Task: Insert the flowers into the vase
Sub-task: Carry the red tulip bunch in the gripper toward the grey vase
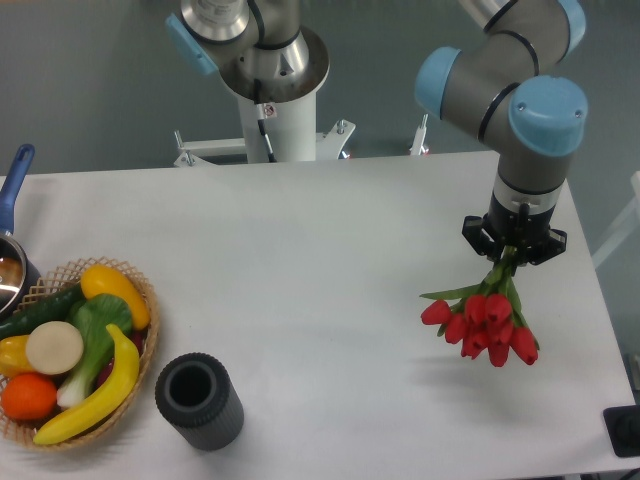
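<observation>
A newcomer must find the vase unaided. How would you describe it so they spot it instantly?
Look at the table's near-left corner, where a wicker basket of fruit sits. Just right of it stands the vase, a short dark cylinder with an open top, the only black, plain object there.

Wide bare stretch of table (330, 290) runs between the gripper (512, 255) at right, shut on the stems of the flowers (485, 325) hanging blooms-down, and the vase (198, 400) at front left, nothing standing in that lane. Vase mouth faces up, open, uncovered; the basket (140, 290) of fruit sits just beside its left side, close but whether touching can't be told, so room there is tight, while right and rear sides are free. Pot (10, 265) at far left edge and arm base (275, 110) at rear centre lie off the lane.
</observation>
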`<state>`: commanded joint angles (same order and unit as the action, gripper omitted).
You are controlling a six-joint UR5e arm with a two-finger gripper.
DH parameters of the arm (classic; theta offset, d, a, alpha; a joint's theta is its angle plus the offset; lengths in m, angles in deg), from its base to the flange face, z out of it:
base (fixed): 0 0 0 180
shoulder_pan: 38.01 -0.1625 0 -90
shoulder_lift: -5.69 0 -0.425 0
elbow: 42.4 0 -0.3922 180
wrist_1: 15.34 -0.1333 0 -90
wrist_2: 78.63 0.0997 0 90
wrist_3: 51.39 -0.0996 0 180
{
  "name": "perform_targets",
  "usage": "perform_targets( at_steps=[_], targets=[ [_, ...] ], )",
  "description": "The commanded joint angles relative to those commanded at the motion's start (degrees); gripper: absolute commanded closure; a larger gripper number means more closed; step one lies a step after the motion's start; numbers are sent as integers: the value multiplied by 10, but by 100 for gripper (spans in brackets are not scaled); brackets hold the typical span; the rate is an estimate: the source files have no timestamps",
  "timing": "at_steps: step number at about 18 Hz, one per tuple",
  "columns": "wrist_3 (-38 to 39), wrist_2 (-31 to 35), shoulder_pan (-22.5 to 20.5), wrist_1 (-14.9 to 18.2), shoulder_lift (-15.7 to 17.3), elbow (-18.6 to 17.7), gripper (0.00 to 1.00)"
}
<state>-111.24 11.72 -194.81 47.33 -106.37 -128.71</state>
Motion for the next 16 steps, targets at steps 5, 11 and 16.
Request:
perform_targets(
  at_steps=[5,11,16],
  targets=[
    [11,-7,31,-2,2,0,100],
    [77,-166,55,-61,17,1,100],
    [214,-340,102,-171,-8,27,100]
  ],
)
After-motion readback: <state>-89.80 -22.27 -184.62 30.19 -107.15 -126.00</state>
